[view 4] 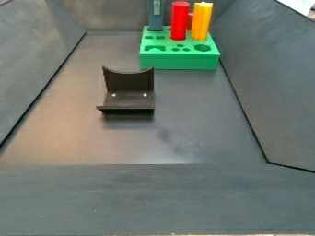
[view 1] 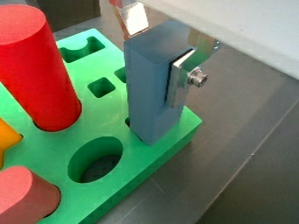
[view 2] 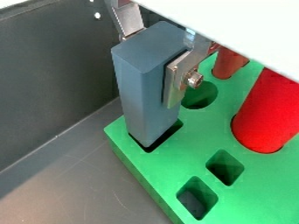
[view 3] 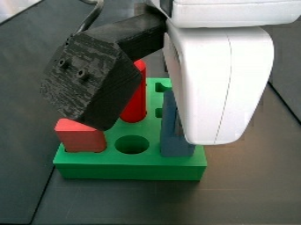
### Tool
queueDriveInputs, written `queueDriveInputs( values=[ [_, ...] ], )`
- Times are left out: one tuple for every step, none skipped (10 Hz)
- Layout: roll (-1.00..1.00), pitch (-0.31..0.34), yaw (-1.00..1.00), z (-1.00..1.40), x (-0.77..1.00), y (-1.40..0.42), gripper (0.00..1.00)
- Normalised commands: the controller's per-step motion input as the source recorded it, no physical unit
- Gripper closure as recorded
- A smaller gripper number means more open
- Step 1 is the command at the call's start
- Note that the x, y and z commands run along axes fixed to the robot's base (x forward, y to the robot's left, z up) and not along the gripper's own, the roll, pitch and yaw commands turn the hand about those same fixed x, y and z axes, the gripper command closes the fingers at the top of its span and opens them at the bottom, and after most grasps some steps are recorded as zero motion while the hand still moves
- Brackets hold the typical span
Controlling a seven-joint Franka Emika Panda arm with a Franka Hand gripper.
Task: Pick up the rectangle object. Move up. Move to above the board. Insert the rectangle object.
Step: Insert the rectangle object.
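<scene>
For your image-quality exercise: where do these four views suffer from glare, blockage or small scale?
In a side view the arm's white housing covers the upper right of the frame, hiding much of the board; in a wrist view the gripper fingers glare; in a side view the rectangle object is tiny.

Taking the fixture [view 4: 127, 90] on the dark floor as my reference: well beyond it stand a red cylinder [view 4: 180, 19] and, just beside that, a yellow-orange piece [view 4: 202, 20], both upright. A squat salmon-pink block [view 3: 77, 134] sits near the red cylinder.
</scene>
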Motion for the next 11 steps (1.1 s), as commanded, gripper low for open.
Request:
queueDriveInputs(
  values=[
    [0.00, 0.000, 0.00, -0.05, 0.00, 0.05, 1.00],
    [0.04, 0.000, 0.00, -0.10, -0.01, 0.09, 1.00],
    [0.02, 0.000, 0.00, -0.09, 0.00, 0.05, 1.00],
    [0.02, 0.000, -0.07, -0.13, -0.03, 0.09, 1.00],
    [0.02, 0.000, -0.07, -0.11, -0.04, 0.10, 1.00],
    [0.05, 0.000, -0.10, -0.16, -0.01, 0.10, 1.00],
    [0.04, 0.000, -0.15, -0.19, -0.05, 0.08, 1.00],
    [0.05, 0.000, -0.21, -0.22, -0.06, 0.03, 1.00],
    [0.23, 0.000, -0.26, -0.75, -0.17, -0.05, 1.00],
    [0.28, 0.000, -0.29, -0.73, -0.13, -0.01, 1.00],
    [0.36, 0.000, -0.31, -0.55, -0.14, -0.01, 1.00]
  ],
)
